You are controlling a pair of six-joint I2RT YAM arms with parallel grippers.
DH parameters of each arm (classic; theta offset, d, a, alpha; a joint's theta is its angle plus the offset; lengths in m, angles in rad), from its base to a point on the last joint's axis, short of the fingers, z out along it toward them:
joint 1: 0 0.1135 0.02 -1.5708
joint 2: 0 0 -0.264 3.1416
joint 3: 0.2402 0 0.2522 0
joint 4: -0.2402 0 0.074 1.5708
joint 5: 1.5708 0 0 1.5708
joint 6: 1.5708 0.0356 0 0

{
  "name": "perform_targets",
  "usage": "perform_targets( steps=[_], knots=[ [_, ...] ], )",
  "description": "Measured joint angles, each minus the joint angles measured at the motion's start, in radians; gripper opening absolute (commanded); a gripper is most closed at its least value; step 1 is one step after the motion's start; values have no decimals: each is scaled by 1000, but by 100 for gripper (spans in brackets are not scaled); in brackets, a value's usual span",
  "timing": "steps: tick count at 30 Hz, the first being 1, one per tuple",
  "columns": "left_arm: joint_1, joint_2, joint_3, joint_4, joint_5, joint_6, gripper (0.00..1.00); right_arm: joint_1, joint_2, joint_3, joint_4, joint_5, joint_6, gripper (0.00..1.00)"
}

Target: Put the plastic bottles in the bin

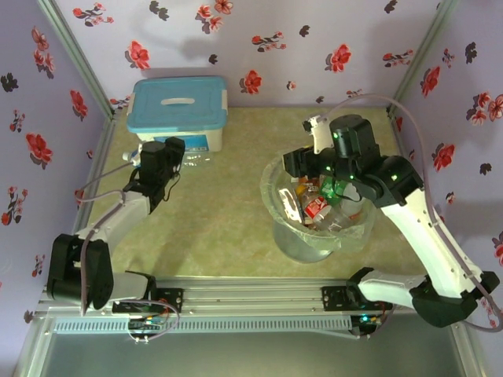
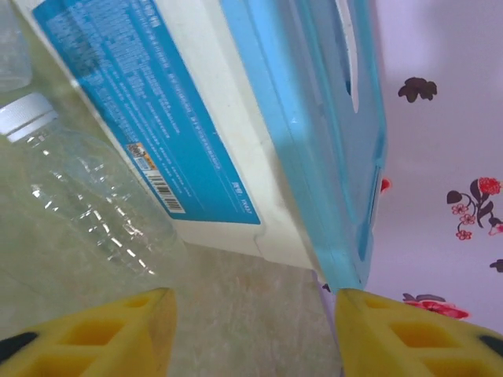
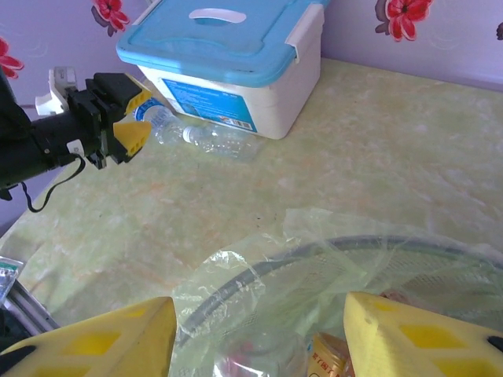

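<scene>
Left pincer [image 2: 251, 334]: I read its yellow fingers [image 2: 86, 334] as apart, with nothing between them but bare table [image 2: 251, 290]. It faced the near side of the white box [image 2: 228, 196] with the blue lid [image 2: 314, 118] at the far left of the table.

Clear bottle [image 2: 86, 196]: it had a white cap and lay on its side on the table against the box. It was ahead of the finger on the left of the wrist view, outside the gap and not touched. In the right wrist view I saw the left pincer's tips just beside the clear bottles [image 3: 212, 141] lying along the front of the box.

Right pincer [image 3: 255, 338]: its fingers were apart and empty. It hung above the far left rim of the bin [image 3: 236, 283], whose thin bag spread over the edge.

Bin: it stood right of centre on the table, well apart from the box. Several bottles, one with a red label [image 1: 317, 206], lay inside it, below the right pincer.
</scene>
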Motion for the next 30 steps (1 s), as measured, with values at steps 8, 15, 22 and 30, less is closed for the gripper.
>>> perform_targets(
  steps=[8,15,22,30],
  knots=[
    [-5,200,-20,44,4,-104,87,4,-50,-15,-8,46,-1,61],
    [-1,366,17,105,4,-170,88,4,-161,-47,-52,158,-6,62],
    [4,481,108,153,4,-252,85,4,-191,-52,-94,226,-8,62],
    [12,573,170,209,-3,-386,73,3,-232,-59,-126,291,-17,62]
  ],
)
